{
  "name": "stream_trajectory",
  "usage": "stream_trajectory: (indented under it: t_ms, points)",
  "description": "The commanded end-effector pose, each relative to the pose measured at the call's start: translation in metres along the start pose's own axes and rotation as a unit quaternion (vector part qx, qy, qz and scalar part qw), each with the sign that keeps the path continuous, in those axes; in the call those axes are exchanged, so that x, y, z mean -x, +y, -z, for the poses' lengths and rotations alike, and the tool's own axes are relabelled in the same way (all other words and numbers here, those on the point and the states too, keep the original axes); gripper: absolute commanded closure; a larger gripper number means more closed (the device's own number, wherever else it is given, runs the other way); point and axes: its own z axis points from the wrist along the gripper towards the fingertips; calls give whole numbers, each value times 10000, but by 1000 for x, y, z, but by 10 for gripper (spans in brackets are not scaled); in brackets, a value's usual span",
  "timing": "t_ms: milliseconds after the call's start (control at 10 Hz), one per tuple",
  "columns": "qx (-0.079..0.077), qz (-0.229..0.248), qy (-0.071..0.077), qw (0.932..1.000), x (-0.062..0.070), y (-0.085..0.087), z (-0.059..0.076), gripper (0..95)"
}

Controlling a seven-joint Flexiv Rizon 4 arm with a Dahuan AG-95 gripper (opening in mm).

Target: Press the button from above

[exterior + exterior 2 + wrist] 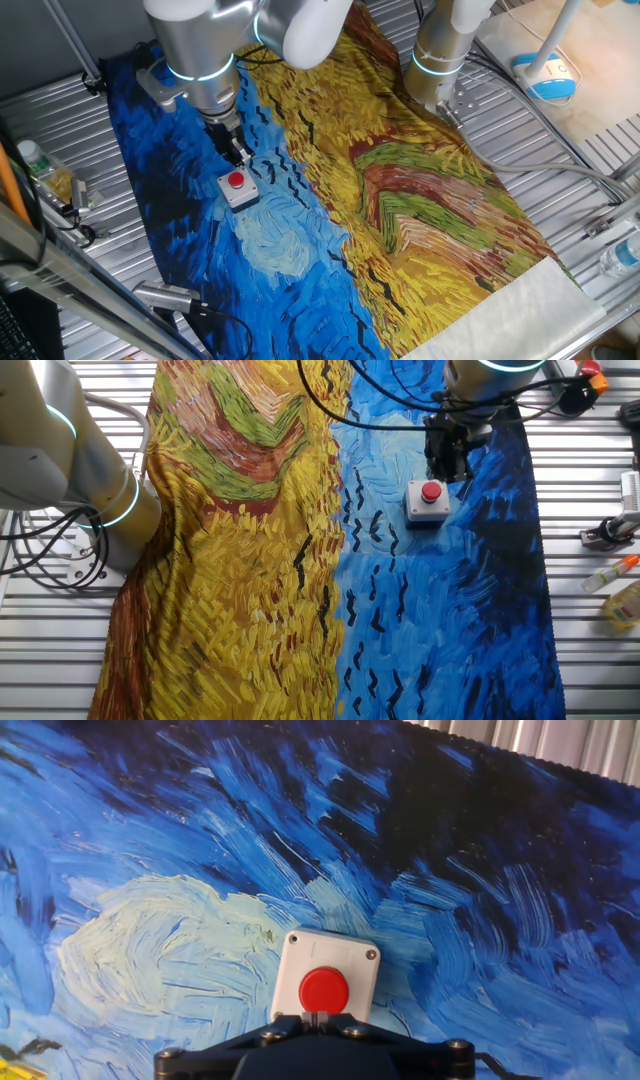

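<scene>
The button (pixel 236 181) is a small red round cap on a light grey square box, standing on the blue part of the painted cloth. It also shows in the other fixed view (pixel 432 491) and in the hand view (pixel 324 988). My gripper (pixel 240 155) hangs just above and slightly behind the button, apart from it. In the other fixed view the gripper (pixel 447 465) is beside the box's far edge. In the hand view the gripper (pixel 320 1017) has its fingertips touching each other, right at the near rim of the red cap, holding nothing.
The cloth (pixel 400 200) covers a ribbed metal table (pixel 560 170). A second arm's base (pixel 440 60) stands at the back. Bottles (pixel 625 605) and small tools (pixel 605 532) lie off the cloth at the table's side.
</scene>
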Motion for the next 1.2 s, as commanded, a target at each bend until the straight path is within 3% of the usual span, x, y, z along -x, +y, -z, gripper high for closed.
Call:
stream_trajectory:
  t_ms: [100,200,600,1200]
  points:
    - [2,64,5,10000,0,0,1,760]
    - [13,137,-2,9999,-1,0,2,760]
    - [24,416,0,9991,-2,-1,3,0]
    - [-41,411,82,9991,-2,-1,3,0]
